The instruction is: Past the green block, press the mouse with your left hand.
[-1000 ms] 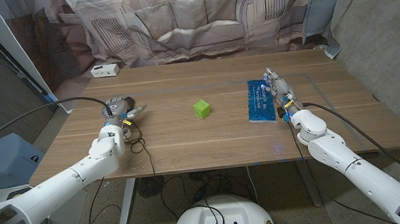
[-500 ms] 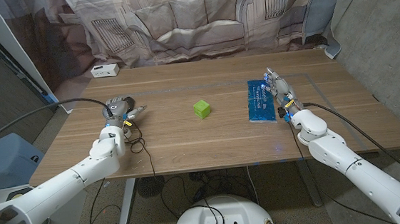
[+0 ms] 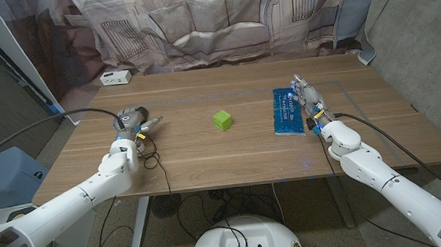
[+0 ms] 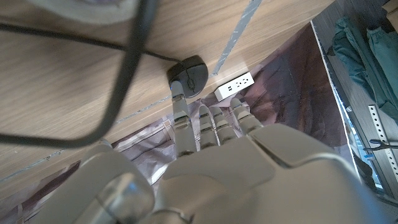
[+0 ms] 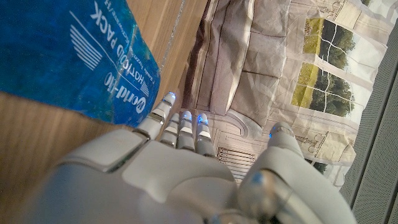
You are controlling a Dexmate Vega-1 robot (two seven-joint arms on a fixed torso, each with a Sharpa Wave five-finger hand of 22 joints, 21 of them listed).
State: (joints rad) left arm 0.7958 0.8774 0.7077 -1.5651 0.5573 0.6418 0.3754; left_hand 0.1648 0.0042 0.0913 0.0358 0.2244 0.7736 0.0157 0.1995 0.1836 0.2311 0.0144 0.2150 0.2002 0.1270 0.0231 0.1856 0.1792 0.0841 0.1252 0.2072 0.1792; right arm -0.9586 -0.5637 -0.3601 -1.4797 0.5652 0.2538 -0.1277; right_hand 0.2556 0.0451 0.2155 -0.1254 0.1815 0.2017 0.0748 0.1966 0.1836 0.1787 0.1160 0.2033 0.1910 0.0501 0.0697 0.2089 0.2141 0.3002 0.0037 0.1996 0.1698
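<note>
No visible change, left hand (image 3: 128, 127) unmoved at mouse (image 4: 189, 75), block untouched

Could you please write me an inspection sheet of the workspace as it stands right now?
Surface: wooden table, bare at the front.
Job's things: small green block mid-table; dark rounded mouse at the left hand's fingertips.
Clutter: blue printed pack, lying flat; white power strip at the far left corner.
Hands: left hand reaching onto the mouse; right hand beside the blue pack, holding nothing.
Cables: black cable looping near the left hand.
Surroundings: printed sofa backdrop behind.
</note>
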